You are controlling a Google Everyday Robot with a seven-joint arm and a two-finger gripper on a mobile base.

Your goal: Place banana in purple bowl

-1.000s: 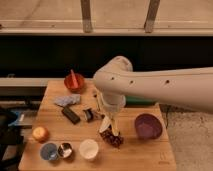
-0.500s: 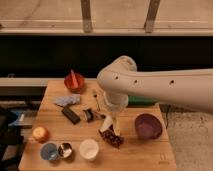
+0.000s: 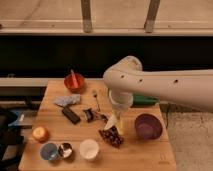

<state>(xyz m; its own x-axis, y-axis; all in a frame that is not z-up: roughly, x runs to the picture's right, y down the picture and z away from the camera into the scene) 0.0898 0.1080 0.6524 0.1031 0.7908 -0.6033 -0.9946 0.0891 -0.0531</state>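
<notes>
The gripper point(image 3: 116, 121), clamped on the banana point(image 3: 112, 121), had lifted and drifted right toward the purple bowl point(image 3: 148, 126)

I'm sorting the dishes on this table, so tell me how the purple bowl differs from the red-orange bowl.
The purple bowl is dark purple, wider, and looks empty; the red-orange bowl is smaller and has a stick standing in it. The purple bowl sits at the table's right edge, just right of the gripper with the banana at it; the red-orange bowl sits at the far left side. Both are round and upright.
</notes>
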